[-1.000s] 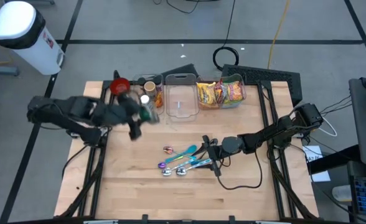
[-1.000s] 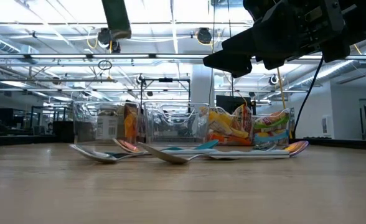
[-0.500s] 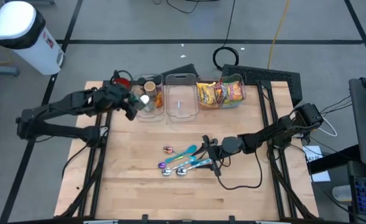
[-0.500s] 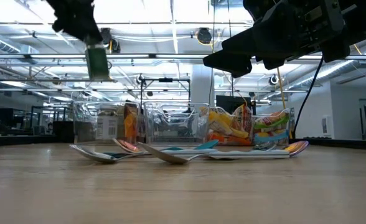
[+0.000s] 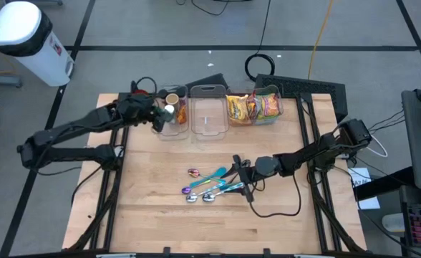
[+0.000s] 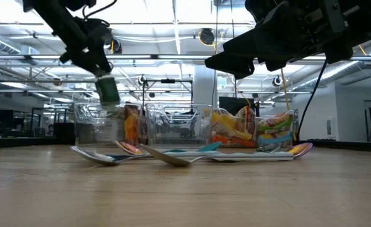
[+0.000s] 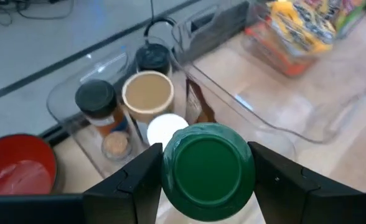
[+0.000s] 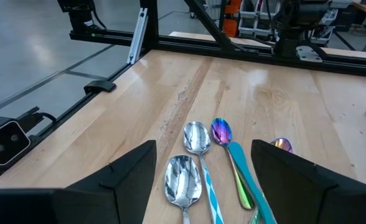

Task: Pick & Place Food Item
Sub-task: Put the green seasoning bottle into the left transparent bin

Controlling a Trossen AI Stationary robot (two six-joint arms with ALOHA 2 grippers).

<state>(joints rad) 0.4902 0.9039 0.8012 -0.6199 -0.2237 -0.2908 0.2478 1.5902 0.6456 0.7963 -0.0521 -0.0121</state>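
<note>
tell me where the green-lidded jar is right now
The green-lidded jar is held in the left gripper, above the leftmost clear bin of spice jars at the table's back left.

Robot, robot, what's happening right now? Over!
Left pincer shut on green-lidded jar, over the jar bin. Right pincer open, above spoons. Nothing blocking.

On my tabletop (image 5: 153, 222), three bins sit in a row at the back: the left bin (image 5: 169, 125) holds jars, the middle bin (image 5: 207, 115) sits beside it, the right bin (image 5: 255, 107) holds snack packs (image 5: 253, 106). A bowl (image 5: 140, 92) lies left of them. Spoons (image 5: 209, 188) lie mid-table, before the bins. My left end effector (image 5: 157, 115) holds a jar (image 7: 208, 163) over the left bin; my right end effector (image 5: 240, 179) hangs just beside the spoons.
</note>
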